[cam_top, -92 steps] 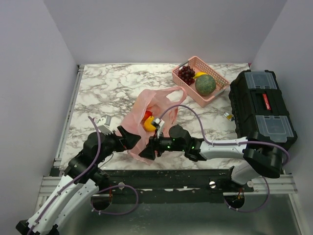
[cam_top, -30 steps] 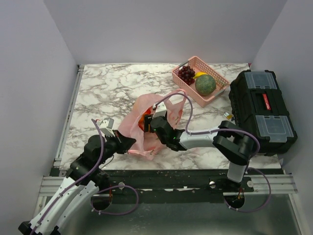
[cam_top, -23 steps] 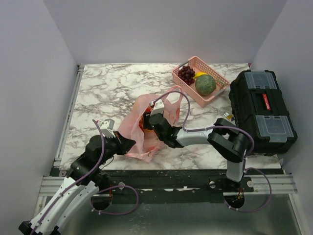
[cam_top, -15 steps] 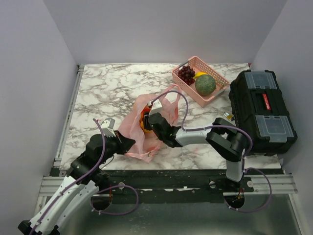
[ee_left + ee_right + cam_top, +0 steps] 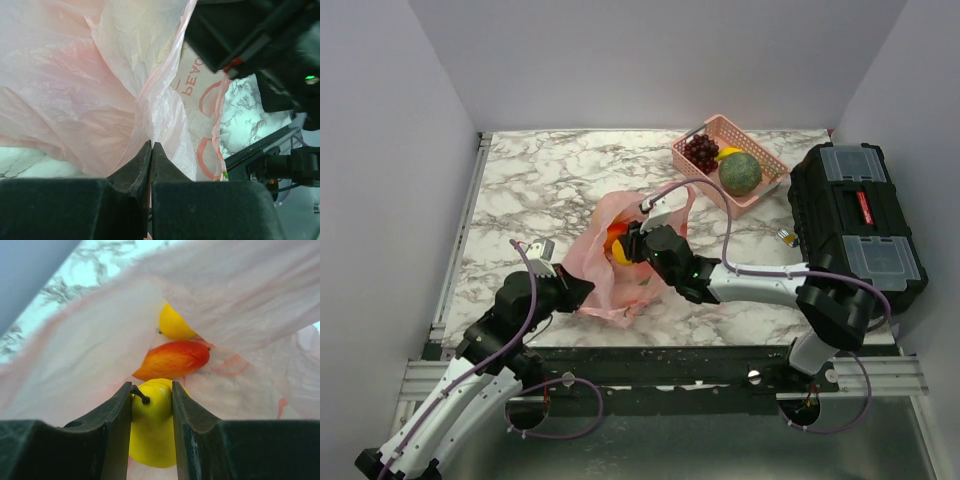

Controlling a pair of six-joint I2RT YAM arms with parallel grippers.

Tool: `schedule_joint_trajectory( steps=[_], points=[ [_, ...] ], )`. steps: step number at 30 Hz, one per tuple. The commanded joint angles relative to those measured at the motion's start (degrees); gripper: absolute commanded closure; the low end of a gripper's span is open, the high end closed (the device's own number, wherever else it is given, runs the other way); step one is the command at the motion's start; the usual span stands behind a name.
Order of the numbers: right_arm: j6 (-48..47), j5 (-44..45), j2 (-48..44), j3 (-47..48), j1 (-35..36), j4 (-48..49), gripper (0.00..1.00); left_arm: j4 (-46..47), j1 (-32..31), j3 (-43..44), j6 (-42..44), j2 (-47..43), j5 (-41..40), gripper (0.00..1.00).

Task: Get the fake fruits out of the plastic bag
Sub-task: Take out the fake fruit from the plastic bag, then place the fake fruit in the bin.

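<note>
Right wrist view, and we're deep inside the bag (image 5: 240, 285): a stemmed yellow fruit (image 5: 152, 430) sits right in front of the lens, and the right claw (image 5: 152, 387) is clamped on it, one finger pressed to each side, the little dark stem poking up between them. Just beyond it in the bag lies a red-orange fruit (image 5: 172, 360), touching the gripped one's far end, and behind that a second yellow fruit (image 5: 175, 325), half hidden under a fold of the pink film.

Over to the left wrist: the left claw (image 5: 151, 146) has its jaws together on a pleat of the bag's thin plastic, pinching it at the bag's near-left edge.

From above, the bag lies crumpled on the marble table (image 5: 540, 180), mouth turned to the near right, with the right arm reaching into it from the right. Beyond the bag, far and to the right, stands the pink basket (image 5: 765, 193) holding grapes (image 5: 701, 150), a melon (image 5: 740, 172) and a sliver of banana (image 5: 727, 153). Right of the bag, past the basket, sits a black toolbox (image 5: 855, 225).
</note>
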Motion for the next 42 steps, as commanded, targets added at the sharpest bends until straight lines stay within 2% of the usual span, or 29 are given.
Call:
schedule_joint_trajectory(
  steps=[1,10,19,28,35,39,42],
  points=[
    [0.6,-3.7,-6.1,-1.2,0.1,-4.0,0.91,-0.2,0.3,1.4,1.0,0.1,-2.1,1.0],
    [-0.5,-4.7,-20.1,-3.4,0.1,-7.4,0.99,2.3,0.3,1.2,0.6,3.2,-0.9,1.0],
    [-3.6,3.6,-37.7,-5.5,0.1,-14.6,0.99,1.7,0.3,1.9,0.9,3.5,-2.1,1.0],
    [-7.2,16.9,-51.7,-10.1,0.1,-19.0,0.99,0.8,0.3,3.9,4.8,4.0,-2.1,1.0],
    [-9.0,28.3,-54.9,-12.4,0.1,-18.6,0.99,1.7,0.3,3.7,5.4,4.0,-1.7,1.0],
    [-10.0,30.4,-56.6,-13.9,0.1,-15.3,0.99,1.7,0.3,3.9,5.8,3.7,-1.5,1.0],
    [-12.0,35.8,-54.2,-13.5,-0.1,-12.6,0.99,2.2,0.3,3.8,6.2,3.5,-0.6,1.0]
  ],
)
